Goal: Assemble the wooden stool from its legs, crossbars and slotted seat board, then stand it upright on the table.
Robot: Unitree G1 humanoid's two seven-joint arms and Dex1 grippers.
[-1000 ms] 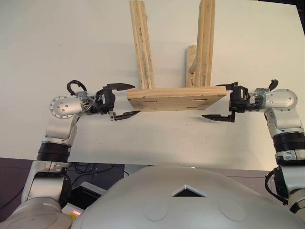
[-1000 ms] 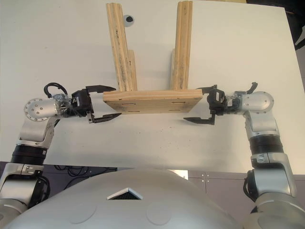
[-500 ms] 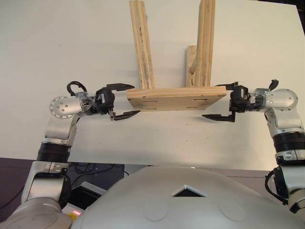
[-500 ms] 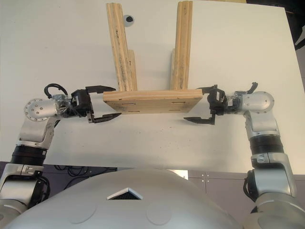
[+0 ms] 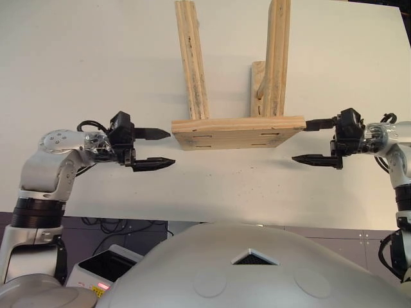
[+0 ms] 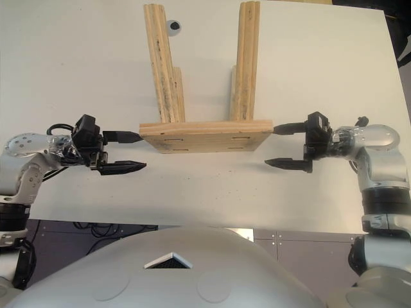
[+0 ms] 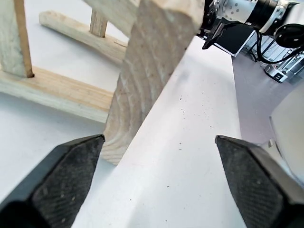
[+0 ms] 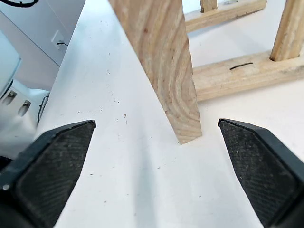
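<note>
The wooden stool lies on its side on the white table. Its slotted seat board (image 5: 237, 131) stands on edge facing me, and its legs (image 5: 192, 61) point away, joined by a crossbar (image 5: 258, 80). My left gripper (image 5: 168, 148) is open just off the board's left end, touching nothing. My right gripper (image 5: 300, 140) is open just off the right end, likewise apart from the wood. In the left wrist view the board's end grain (image 7: 147, 71) rises between and beyond the dark fingertips (image 7: 61, 180). The right wrist view shows the other end (image 8: 166, 66) the same way.
A small round dark-and-white object (image 6: 173, 26) lies on the table beside the far end of the left leg. The table's front edge (image 5: 212, 217) runs close below the grippers. Bare table (image 5: 77, 64) stretches to the left and right of the stool.
Both grippers have drawn outward, away from the seat board's ends, which they straddled before. The stool has stayed where it was.
</note>
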